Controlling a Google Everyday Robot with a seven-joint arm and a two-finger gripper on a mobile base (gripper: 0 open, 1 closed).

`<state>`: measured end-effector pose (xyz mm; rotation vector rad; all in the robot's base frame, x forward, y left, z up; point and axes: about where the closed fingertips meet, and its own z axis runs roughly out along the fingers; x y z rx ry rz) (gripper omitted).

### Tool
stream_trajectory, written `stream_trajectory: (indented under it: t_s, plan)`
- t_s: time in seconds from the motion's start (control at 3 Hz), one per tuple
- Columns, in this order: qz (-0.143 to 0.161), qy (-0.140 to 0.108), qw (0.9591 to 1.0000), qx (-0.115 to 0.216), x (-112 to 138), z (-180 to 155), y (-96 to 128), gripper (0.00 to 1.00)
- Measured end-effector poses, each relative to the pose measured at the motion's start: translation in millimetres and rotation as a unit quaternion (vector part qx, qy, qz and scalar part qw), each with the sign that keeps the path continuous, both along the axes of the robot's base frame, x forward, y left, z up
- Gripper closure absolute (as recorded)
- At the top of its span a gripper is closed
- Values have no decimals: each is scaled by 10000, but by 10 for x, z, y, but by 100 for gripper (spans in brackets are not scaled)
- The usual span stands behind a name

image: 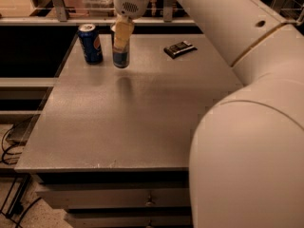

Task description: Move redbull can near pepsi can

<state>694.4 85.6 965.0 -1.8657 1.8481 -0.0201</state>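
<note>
Squeezed tight in the gripper point(122, 34), just right of the pepsi can point(90, 43) and not touching it: the redbull can point(121, 56), upright, a bit above the grey table point(142, 122). Farther right of the pepsi can, a flat black thing point(180, 49) lying on top. Well in front of the pepsi can and lower, drawers point(114, 196); to its left on the floor, dark cords point(9, 141).

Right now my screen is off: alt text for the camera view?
The gripper holds the redbull can upright just right of the pepsi can at the far left of the table. A dark flat object lies further right.
</note>
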Motion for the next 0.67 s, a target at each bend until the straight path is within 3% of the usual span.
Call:
stream_trajectory:
  t_s: [0.33,0.67]
  plan:
    - [29,65,10000,51,122,-77,183,100]
    - [19,150,9999,63,215,-170,293,84]
